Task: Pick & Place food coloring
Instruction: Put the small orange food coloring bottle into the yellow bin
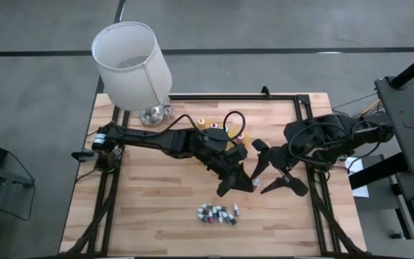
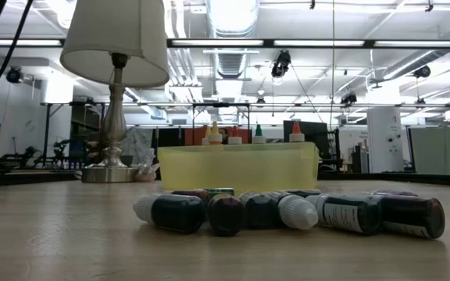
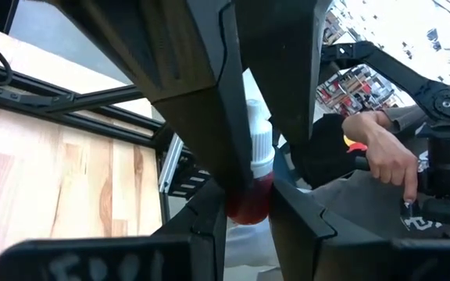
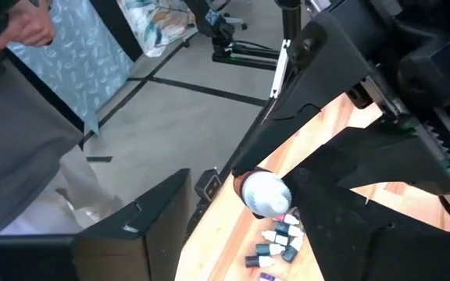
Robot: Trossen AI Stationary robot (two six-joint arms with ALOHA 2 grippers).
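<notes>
Two arms meet over the middle of the wooden tabletop (image 1: 149, 208), just past a yellow tray (image 2: 237, 165) that has a few upright food coloring bottles (image 2: 258, 134) poking out the top. The left gripper (image 1: 237, 181) has its jaws clamped on a small red bottle (image 3: 250, 201) with a white cap, held up off the wood. The right gripper (image 1: 275, 173) sits right beside it with its jaws spread apart, the bottle's white cap between them, and the wrist view there looks at the held bottle end-on. Closer to the front edge, a loose cluster of tiny vials (image 1: 216, 214) lies on its side on the boards. A lamp (image 1: 131, 65) with a white shade stands at the back left corner, and a person's hand (image 3: 385, 152) shows off beyond the tabletop.
</notes>
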